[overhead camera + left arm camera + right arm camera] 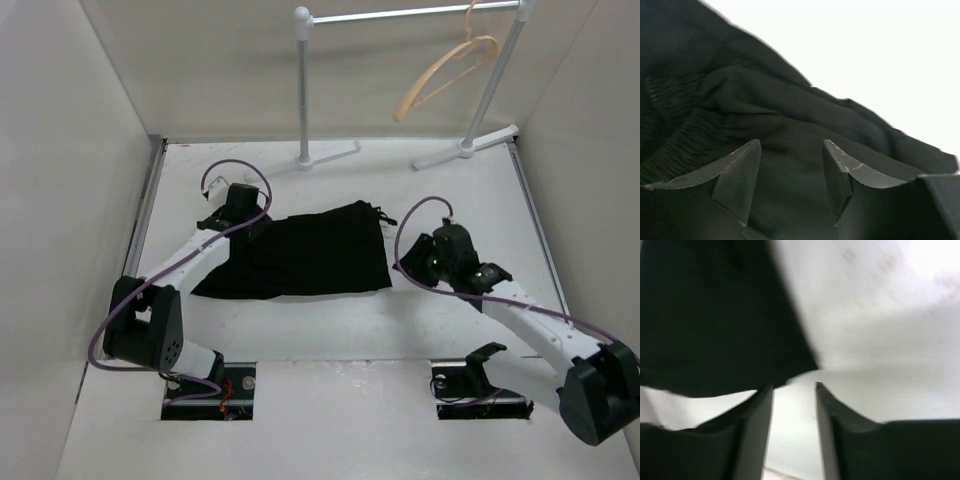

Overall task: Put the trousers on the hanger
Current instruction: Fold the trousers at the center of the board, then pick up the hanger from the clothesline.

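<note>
The black trousers (305, 252) lie folded flat on the white table, mid-left. My left gripper (250, 222) is at their far left corner; in the left wrist view it (791, 150) is open, with the trousers' fabric (765, 100) and elastic waistband right under the fingers. My right gripper (412, 258) is just right of the trousers; in the right wrist view it (794, 386) is open and empty, its left fingertip (765, 395) at the corner of the trousers (715, 315). The tan wooden hanger (447, 65) hangs tilted from the rail at the back right.
The grey metal rail (410, 14) on white feet (465, 146) stands across the back of the table. White walls enclose the left, right and back sides. Purple cables loop over both arms.
</note>
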Robot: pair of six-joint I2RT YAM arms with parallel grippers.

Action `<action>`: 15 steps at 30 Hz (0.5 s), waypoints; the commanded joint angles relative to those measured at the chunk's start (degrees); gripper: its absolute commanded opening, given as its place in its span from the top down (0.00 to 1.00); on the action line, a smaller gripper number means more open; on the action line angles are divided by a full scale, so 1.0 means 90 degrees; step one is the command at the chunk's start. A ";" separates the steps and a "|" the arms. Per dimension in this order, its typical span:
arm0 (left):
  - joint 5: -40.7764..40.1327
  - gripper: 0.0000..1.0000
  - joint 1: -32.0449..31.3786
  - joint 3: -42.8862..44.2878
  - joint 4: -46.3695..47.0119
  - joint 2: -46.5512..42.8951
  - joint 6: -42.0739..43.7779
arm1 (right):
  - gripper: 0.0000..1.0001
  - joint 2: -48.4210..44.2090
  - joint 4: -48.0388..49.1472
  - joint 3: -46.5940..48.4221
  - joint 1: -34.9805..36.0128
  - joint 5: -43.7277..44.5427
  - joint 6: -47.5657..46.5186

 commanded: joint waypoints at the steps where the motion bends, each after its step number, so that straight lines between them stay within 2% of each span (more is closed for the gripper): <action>1: -0.0001 0.50 -0.0121 0.0543 -0.0170 -0.0501 0.0206 | 0.47 -0.0417 -0.0292 0.1318 -0.0074 0.0112 -0.0658; 3: -0.0050 0.51 -0.0209 0.0641 -0.0268 -0.0677 0.0303 | 0.43 -0.0272 -0.0253 0.2225 -0.0298 -0.0004 -0.1000; 4: -0.0050 0.51 -0.0267 0.0642 -0.0297 -0.0774 0.0343 | 0.48 -0.0126 -0.0166 0.2674 -0.0444 -0.0082 -0.1146; 7: -0.0060 0.56 -0.0540 0.0486 -0.0327 -0.1068 0.0372 | 0.78 0.0566 0.0157 0.4148 -0.1048 -0.0599 -0.1401; 8: -0.0040 0.58 -0.0657 0.0408 -0.0336 -0.1146 0.0392 | 0.85 0.0859 0.0215 0.4627 -0.1302 -0.0794 -0.1412; 9: -0.0030 0.61 -0.0774 0.0320 -0.0346 -0.1243 0.0421 | 0.86 0.1152 0.0274 0.5076 -0.1527 -0.0922 -0.1412; 11: -0.0020 0.71 -0.0999 0.0125 -0.0375 -0.1429 0.0421 | 0.83 0.1680 0.0314 0.5878 -0.1889 -0.1098 -0.1363; 13: -0.0059 0.79 -0.1224 -0.0041 -0.0443 -0.1614 0.0402 | 0.65 0.2323 0.0333 0.6717 -0.2182 -0.1225 -0.1304; 15: -0.0108 0.81 -0.1448 -0.0158 -0.0521 -0.1712 0.0363 | 0.45 0.2968 0.0333 0.7499 -0.2330 -0.1342 -0.1217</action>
